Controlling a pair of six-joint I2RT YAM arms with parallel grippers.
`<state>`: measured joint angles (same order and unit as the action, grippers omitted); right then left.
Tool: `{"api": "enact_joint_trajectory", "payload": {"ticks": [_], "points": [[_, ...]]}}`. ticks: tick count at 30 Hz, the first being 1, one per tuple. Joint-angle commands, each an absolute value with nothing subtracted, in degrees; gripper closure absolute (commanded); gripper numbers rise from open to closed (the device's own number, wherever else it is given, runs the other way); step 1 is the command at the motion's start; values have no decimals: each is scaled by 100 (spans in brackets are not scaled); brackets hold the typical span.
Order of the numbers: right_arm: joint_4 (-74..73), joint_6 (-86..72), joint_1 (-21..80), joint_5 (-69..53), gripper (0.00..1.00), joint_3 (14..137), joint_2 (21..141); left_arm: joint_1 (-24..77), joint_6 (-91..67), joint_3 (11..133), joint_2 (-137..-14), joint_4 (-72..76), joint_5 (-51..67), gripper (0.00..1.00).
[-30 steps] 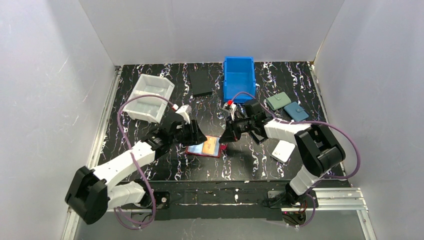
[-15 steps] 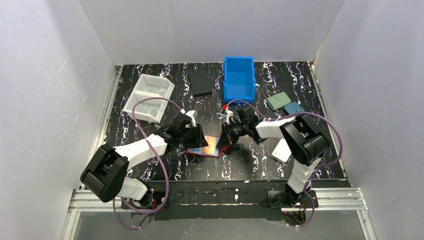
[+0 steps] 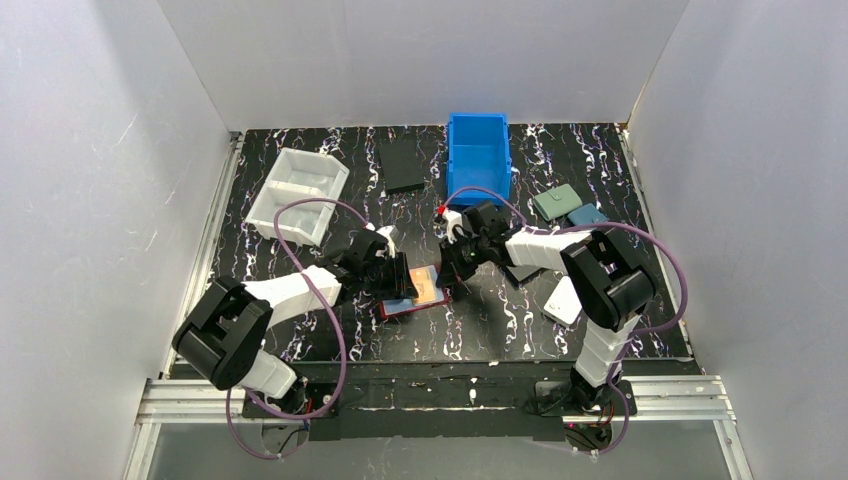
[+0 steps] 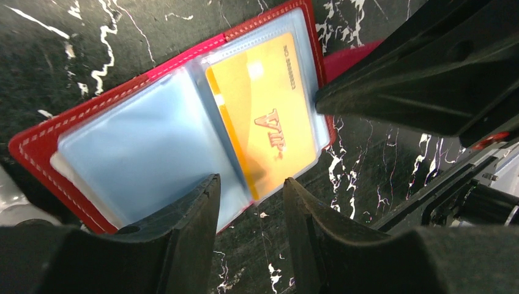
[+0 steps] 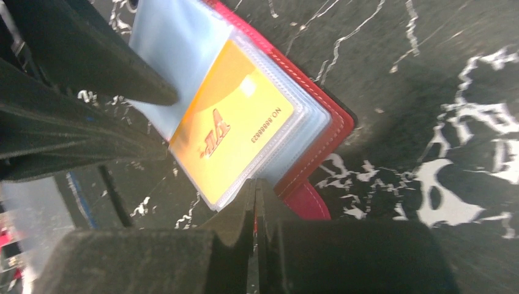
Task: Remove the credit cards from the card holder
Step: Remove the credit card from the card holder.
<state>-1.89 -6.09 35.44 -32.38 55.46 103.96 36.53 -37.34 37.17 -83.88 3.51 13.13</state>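
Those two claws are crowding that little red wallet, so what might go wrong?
The orange card sits inside a clear sleeve, so the shut right claw at its edge may slip off or pinch the sleeve too. The left claw stands open at the card holder, not clamping it, so it might slide or lift. Both claws are close and could bump.

The left fingers (image 4: 183, 245) cover part of the card holder (image 4: 147, 141).

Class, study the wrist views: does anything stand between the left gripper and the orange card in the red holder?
Yes. The orange card lies inside a clear pocket of the open card holder, so plastic covers its face. The left gripper is open at the holder's edge; the right gripper, shut, sits at the adjoining edge.
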Motion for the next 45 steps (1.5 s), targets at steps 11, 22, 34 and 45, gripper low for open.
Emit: {"api": "enact_joint_trajectory", "payload": {"ticks": [11, 22, 34, 45], "points": [[-819, 421, 3269, -3495, 87, 5776, 9922, 3633, -4851, 3349, -7903, 1203, 1349, 60], [-483, -177, 3219, -4340, 85, 5929, 9974, 3621, -5494, 3341, -8102, 1812, 1227, 61], [-101, -870, 3116, -4210, 80, 5874, 10494, 3612, -5569, 3360, -8622, 1958, 1045, 61], [-246, -811, 3059, -4071, 76, 5928, 10719, 3611, -5468, 3428, -9022, 1969, 1028, 62]]}}
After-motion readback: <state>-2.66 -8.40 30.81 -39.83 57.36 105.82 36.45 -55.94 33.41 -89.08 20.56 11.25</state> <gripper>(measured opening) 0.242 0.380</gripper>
